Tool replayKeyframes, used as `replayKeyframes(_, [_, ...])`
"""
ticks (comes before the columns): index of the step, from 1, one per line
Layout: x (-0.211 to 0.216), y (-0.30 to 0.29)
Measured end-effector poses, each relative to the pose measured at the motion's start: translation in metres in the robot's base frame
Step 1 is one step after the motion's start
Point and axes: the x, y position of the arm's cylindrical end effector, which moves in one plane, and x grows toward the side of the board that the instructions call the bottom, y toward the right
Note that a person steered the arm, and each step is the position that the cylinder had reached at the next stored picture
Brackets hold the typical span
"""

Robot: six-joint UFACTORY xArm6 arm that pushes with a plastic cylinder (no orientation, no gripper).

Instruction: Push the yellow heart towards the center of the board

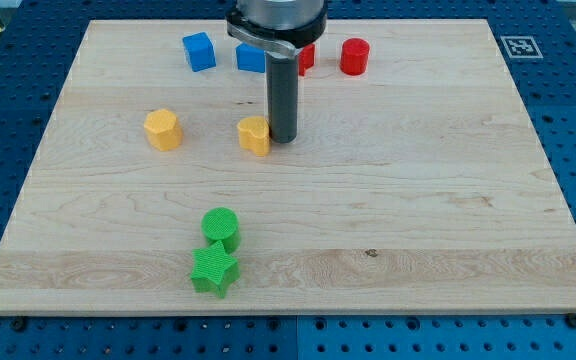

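Bench (pixel 418 200): pale wood board, blocks listed from view's left.
- Yellow block (pixel 163 129), shape unclear, left of centre.
- Blue cube (pixel 199 51), near top.
- Green cylinder (pixel 221 227) touching green star (pixel 214 271), near bottom.
- Blue block (pixel 251 57), partly hidden behind rod.
- Yellow heart (pixel 254 134), above board centre, touching tool.
- Tool: plain rod, no jaws, holds nothing; my tip (pixel 283 138) against heart's right side.
- Red block (pixel 307 57), mostly hidden.
- Red cylinder (pixel 355 56), top.

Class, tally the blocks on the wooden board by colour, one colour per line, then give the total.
Blue: 2, blue cube, blue block partly behind the arm
Red: 2, red cylinder, red block partly hidden
Yellow: 2, yellow block, yellow heart beside my tip
Green: 2, green cylinder, green star
Total: 8
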Motion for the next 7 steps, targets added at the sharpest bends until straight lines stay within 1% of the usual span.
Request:
replayKeyframes(4, [0.006,0.008])
replayKeyframes(6, [0.006,0.000])
replayKeyframes(7, [0.004,-0.017])
